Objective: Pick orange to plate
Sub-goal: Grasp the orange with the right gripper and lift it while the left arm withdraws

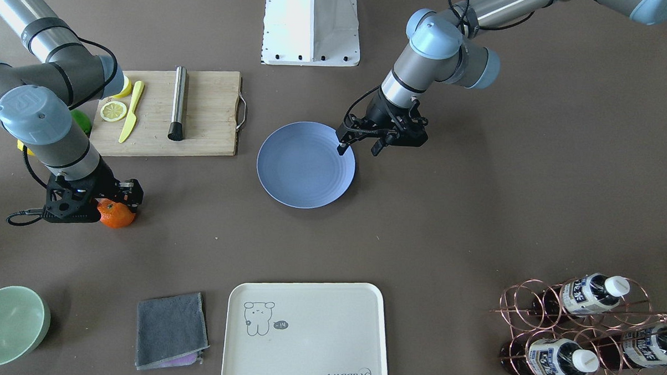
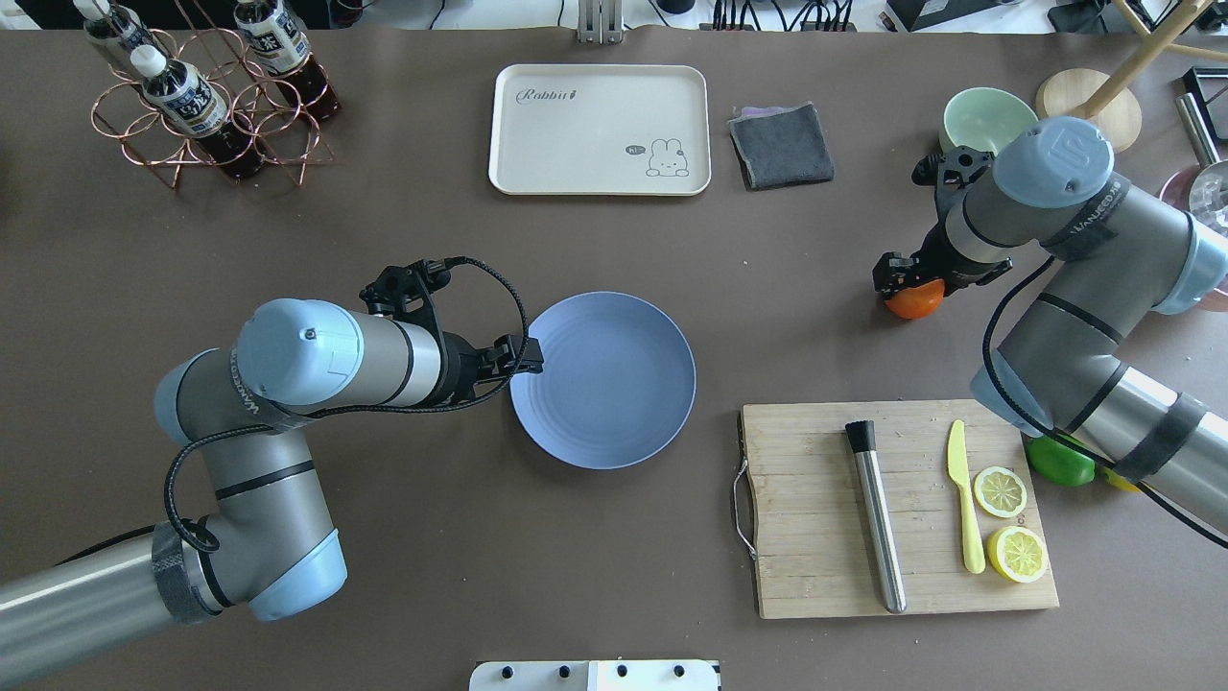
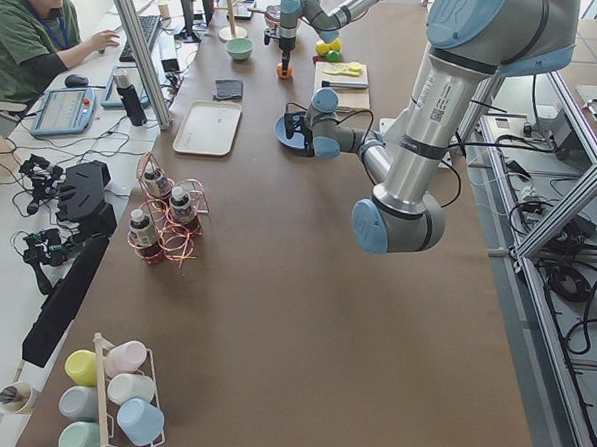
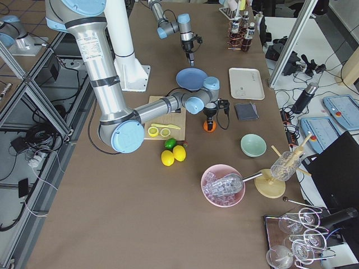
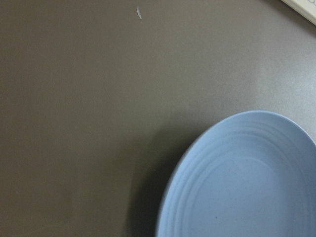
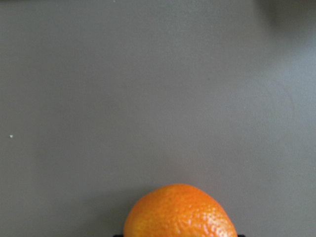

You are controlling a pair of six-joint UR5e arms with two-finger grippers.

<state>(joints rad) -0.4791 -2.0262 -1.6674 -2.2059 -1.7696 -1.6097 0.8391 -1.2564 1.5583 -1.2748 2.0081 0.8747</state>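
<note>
The orange (image 1: pixel 117 215) sits low at the table surface, far from the plate (image 1: pixel 305 164), and fills the bottom of the right wrist view (image 6: pixel 180 212). My right gripper (image 1: pixel 113 206) comes down over it, its fingers hugging both sides, still mostly open but closing on the fruit. The pale blue plate (image 2: pixel 602 379) lies empty mid-table. My left gripper (image 1: pixel 358 149) hovers open at the plate's rim with nothing between its fingers. The left wrist view shows much of the plate, bare table and a corner of the tray.
A wooden cutting board (image 1: pixel 208 116) holds a steel cylinder (image 1: pixel 178 101), a yellow knife (image 1: pixel 131 111) and lemon halves (image 1: pixel 113 111). A lime (image 2: pixel 1060 463) lies beside it. A mint bowl (image 1: pixel 7 323), grey cloth (image 1: pixel 170 329), cream tray (image 1: pixel 306 333) and bottle rack (image 1: pixel 584 329) line the operators' side.
</note>
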